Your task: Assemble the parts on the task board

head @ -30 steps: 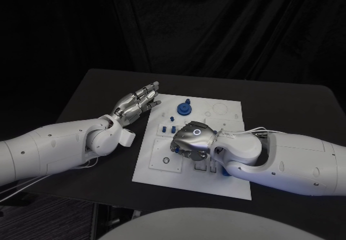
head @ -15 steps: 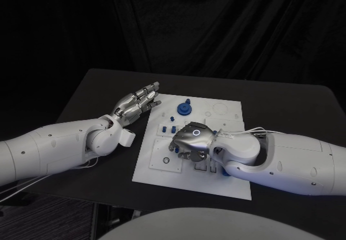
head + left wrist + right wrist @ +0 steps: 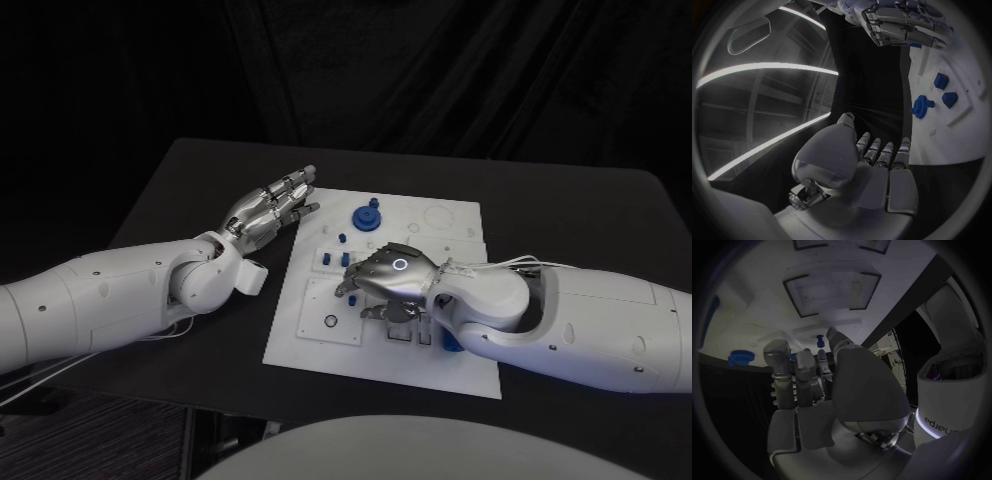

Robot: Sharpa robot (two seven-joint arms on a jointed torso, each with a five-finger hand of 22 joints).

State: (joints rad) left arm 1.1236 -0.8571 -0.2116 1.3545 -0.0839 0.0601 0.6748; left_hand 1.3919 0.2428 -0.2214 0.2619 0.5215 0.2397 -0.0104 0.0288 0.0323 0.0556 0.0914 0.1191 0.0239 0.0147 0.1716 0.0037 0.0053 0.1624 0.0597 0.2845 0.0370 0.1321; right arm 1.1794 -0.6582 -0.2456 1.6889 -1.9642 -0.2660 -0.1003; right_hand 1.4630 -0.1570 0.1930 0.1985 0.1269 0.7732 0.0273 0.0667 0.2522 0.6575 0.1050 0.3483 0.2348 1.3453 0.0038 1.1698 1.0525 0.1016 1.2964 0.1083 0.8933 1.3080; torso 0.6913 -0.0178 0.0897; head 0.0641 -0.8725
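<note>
Over the middle of the white plate task board (image 3: 378, 352) on the black surface (image 3: 577, 215), right hand (image 3: 387, 283) curls down at small blue parts (image 3: 336, 260), grasp unclear, should let go and move away to the right; left hand (image 3: 270, 207) hovers released beside board.

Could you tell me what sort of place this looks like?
Probably a robotics lab or test bench: a black table against dark curtains, a white task board with small blue parts, and two robot arms working over it.
</note>
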